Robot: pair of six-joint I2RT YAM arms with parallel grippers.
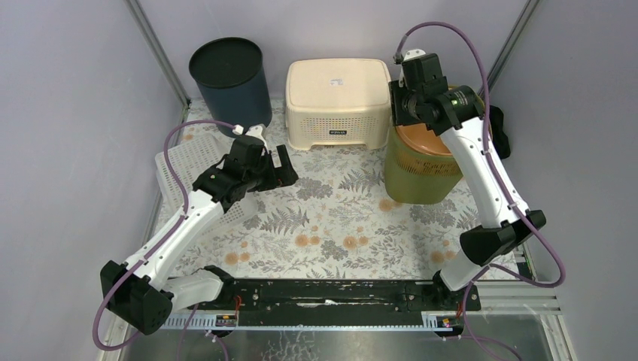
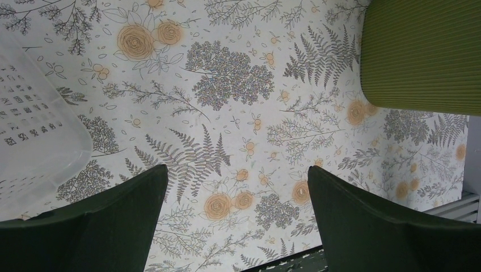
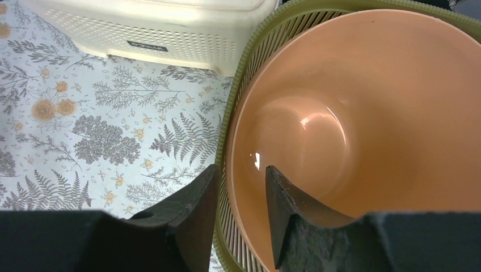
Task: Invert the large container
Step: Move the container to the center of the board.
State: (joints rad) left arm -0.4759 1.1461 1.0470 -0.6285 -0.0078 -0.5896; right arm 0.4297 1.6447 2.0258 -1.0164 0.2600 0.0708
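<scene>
I see the round bin [image 1: 229, 79] back left, the crate [image 1: 337, 101] just right of it, the large container [image 1: 410, 177] at right — a pot [image 1: 426, 141] nested inside — and a flat basket [image 1: 180, 158] far left.

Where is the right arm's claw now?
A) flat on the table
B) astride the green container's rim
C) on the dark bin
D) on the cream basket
B: the right gripper has one finger outside the green container, the other inside its orange liner.
</scene>
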